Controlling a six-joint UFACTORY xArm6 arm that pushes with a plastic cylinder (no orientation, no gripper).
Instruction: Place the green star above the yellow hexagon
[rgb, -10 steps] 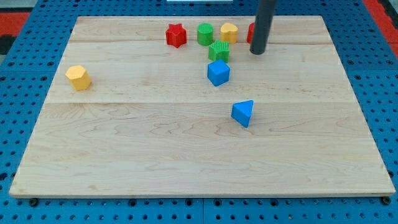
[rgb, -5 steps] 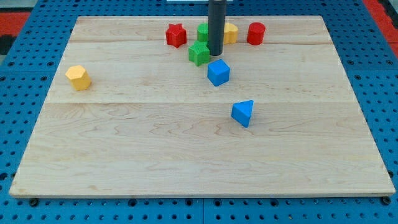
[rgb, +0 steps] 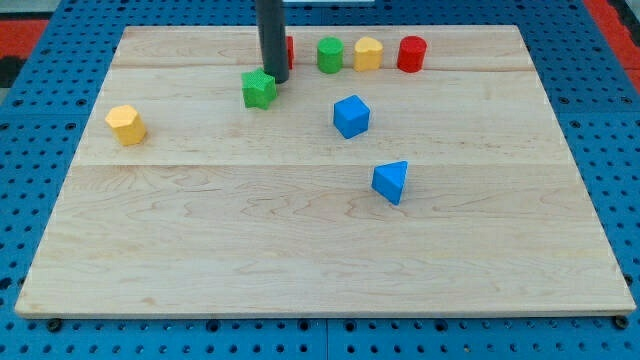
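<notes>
While the yellow hexagon block (rgb: 126, 124) sits alone at the view's left of the wooden worktop (rgb: 300, 250), the green star block (rgb: 258, 89) lies farther back, touching my tip (rgb: 274, 79); no hand exists, and the rod mostly hides a red block (rgb: 288, 52).

Wooden board (rgb: 300, 260) carries coloured blocks, green star (rgb: 258, 89).

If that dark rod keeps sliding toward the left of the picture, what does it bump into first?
My tip sits just right of the green star, so the star comes first. Beyond it, the yellow hexagon lies further left and lower, probably off that line.
</notes>
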